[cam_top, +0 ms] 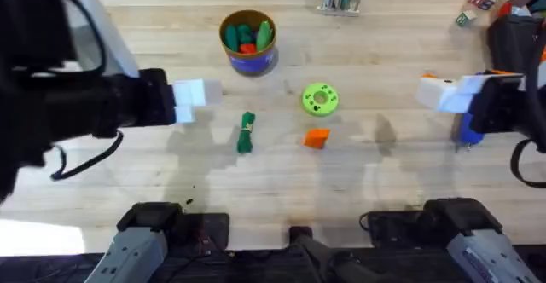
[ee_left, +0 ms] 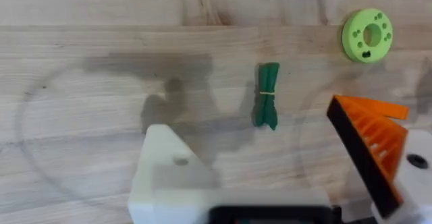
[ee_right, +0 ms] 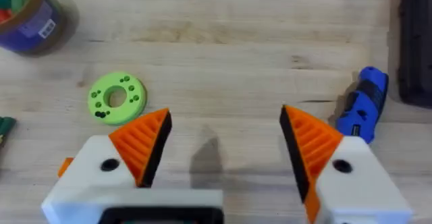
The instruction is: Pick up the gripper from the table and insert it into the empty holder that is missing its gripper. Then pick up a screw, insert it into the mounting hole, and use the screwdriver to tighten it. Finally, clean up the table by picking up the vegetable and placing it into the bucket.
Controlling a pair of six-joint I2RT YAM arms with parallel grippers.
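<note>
Right tool: both white blocks carry ribbed orange wedge pads, spread wide, nothing between them. It hangs over bare planks of the surface at the right side.

Left tool: also spread wide and empty. One finger has its ribbed orange wedge; the other is the holder, a plain white block with a bare top and a small hole.

The gripper, a small loose orange wedge, lies mid-surface just in front of a bright green round disc with holes. The vegetable, a slim dark-green bundle tied at the middle, lies flat left of the wedge, apart from it.

The screwdriver, thick blue body, lies by the right tool beside a black case.

The bucket, round, blue wall, tan rim, sits farther back with green and red toy pieces inside.
</note>
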